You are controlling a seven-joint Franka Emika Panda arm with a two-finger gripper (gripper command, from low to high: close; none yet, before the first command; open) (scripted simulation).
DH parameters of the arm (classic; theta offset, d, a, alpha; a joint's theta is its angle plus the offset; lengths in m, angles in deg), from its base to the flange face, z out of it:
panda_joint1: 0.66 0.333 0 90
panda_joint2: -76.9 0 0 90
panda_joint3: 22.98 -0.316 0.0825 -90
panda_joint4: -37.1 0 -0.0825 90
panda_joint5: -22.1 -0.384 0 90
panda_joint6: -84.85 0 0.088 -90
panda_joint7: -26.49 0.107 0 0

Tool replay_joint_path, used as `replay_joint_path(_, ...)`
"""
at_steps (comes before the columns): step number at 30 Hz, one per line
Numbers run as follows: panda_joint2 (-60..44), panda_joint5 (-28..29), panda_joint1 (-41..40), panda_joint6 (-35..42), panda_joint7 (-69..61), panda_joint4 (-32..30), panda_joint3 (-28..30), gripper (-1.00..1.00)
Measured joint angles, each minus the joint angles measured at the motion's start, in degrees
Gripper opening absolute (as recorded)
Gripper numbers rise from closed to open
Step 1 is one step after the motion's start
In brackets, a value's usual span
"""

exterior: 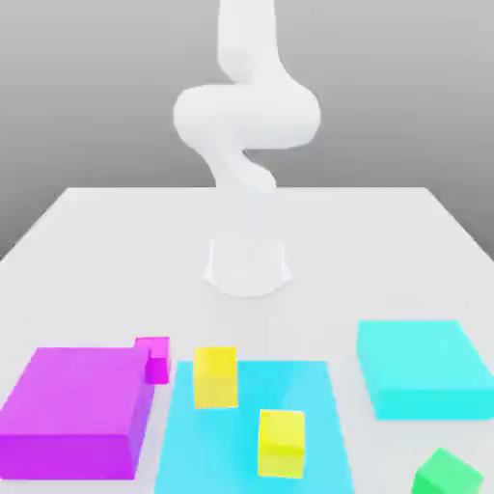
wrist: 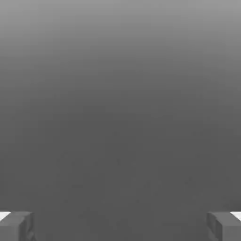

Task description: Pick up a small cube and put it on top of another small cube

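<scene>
In the exterior view you see a white robot arm [exterior: 246,125] rising from a round base on a pale tabletop [exterior: 96,232], its upper links curling over themselves above the base. Take the large flat cyan mat [exterior: 309,425] near the front edge as your landmark. Two yellow cubes [exterior: 215,376] stand on it: one at its far corner toward the exterior view's left, the other [exterior: 282,443] nearer the camera and closer to the mat's middle. Just beside the mat, toward the exterior view's left, lies a big flat magenta block [exterior: 72,410]. The tiny magenta cube [exterior: 154,358] sits at that block's far corner on the mat's side (touching the block or very nearly, you cannot tell which), between the block and the first yellow cube. Toward the exterior view's right of the mat, and apart from it, rests a thick cyan block [exterior: 420,369]. The small green cube [exterior: 447,474] lies on the tabletop nearer the camera than that cyan block, well apart from the magenta cube and partly cut off by the picture's edge.

In the hand view you see the end effector [wrist: 120,226] against a plain grey background. Its two grey fingertips [wrist: 16,226] stand far apart at opposite sides, spread wide, with nothing between them.
</scene>
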Motion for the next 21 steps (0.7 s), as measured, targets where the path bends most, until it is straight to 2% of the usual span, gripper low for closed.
replay_joint_path(21,-44.0,3.7,9.1,-11.0,-8.6,3.5,-7.0,0.0)
